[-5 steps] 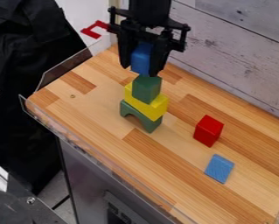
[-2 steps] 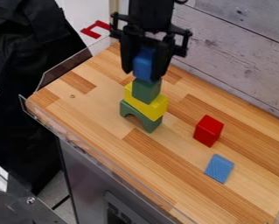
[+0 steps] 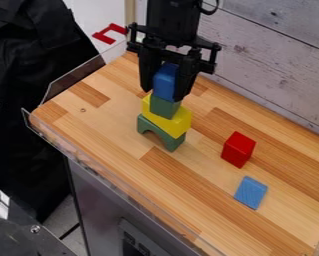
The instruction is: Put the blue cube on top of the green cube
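Observation:
My gripper (image 3: 167, 94) hangs over the stack near the back left of the wooden counter, shut on the blue cube (image 3: 165, 81). Directly beneath the blue cube is the green cube (image 3: 165, 106), its top face covered from view; the two look to be touching, though I cannot tell for certain. A yellow block (image 3: 170, 121) carries the green cube, and a green arch (image 3: 160, 133) lies under the yellow block.
To the right of the stack stands a red block (image 3: 238, 149), with a flat blue block (image 3: 250, 192) nearer the front. A clear raised edge (image 3: 115, 178) borders the counter (image 3: 98, 125). The whitewashed plank wall (image 3: 268, 65) rises behind.
The gripper has come down with the blue cube between its fingers, closing the gap above the green cube. The blocks of the stack hold their places.

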`<state>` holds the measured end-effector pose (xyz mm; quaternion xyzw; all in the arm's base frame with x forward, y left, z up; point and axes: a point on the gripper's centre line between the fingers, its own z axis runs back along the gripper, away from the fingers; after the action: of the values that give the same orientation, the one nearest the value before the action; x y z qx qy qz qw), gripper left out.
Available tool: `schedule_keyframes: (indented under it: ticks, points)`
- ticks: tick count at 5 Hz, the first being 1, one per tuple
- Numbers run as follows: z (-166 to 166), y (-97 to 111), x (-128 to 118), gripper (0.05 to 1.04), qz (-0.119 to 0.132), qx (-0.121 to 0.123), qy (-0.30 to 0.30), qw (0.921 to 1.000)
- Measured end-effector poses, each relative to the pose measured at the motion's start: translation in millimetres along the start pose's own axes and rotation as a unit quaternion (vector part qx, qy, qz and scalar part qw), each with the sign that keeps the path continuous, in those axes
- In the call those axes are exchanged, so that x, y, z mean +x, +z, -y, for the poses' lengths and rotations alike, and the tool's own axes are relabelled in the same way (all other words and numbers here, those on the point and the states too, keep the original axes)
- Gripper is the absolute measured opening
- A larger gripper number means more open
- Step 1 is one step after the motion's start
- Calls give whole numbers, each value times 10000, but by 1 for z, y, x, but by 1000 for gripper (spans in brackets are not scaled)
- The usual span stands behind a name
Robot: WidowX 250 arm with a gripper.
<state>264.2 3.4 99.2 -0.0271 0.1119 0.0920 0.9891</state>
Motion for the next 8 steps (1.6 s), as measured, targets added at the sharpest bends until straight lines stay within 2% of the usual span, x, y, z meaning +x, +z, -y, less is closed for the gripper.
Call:
schedule_keyframes:
  ticks: [1,2,3,4,5,6,7,8]
  points:
    - [0,-1,0,576,-22,10,30,10000]
    - [0,-1,0,625,-22,10,23,10000]
    - [-2,-6,1,920,-143,20,44,9999]
    - [-4,-6,0,1003,-174,-11,162,9997]
    - [-4,0,-3,999,-114,-28,209,9997]
    - [0,24,-7,999,195,24,194,9996]
    - [18,56,-19,999,576,136,-33,9982]
    - [35,62,-26,999,701,253,-367,9965]
